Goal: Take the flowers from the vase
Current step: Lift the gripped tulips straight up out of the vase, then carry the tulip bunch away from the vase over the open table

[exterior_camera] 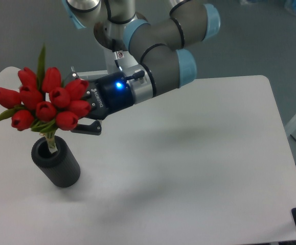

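Flowers (45,99): red buds, green leaves, pale green stems. Vase (57,163): matte black, plain, no pattern. Gripper (81,109): black body, small white lettering, blue light glowing. Arm (163,56): grey segments, light blue caps, silver wrist ring. Table (199,153): plain white. Floor (240,35): dark grey-green.
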`<state>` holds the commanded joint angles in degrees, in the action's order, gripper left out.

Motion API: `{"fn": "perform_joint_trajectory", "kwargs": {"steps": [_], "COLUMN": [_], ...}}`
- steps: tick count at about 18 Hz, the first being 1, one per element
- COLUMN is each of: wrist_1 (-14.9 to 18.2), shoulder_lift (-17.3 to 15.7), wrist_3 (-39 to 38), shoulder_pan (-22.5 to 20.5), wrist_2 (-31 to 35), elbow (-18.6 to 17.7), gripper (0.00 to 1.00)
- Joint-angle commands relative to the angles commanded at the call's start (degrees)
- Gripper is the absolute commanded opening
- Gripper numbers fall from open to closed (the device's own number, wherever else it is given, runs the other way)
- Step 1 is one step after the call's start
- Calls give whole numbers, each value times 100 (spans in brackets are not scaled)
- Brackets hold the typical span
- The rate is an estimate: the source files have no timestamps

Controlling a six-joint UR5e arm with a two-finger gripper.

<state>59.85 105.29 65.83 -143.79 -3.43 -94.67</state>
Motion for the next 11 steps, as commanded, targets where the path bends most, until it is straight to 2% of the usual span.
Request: {"fn": "perform_joint_trajectory", "kwargs": {"steps": [4,8,11], "wrist_1": [26,17,-9], "shoulder_lift": [465,870,1134], "wrist_3": [-149,-360,-334], "shoulder_pan": [-79,-158,-316], "wrist_2": [141,1105,1686], "elbow": [711,1362,1548], "gripper": [4,4,4]}}
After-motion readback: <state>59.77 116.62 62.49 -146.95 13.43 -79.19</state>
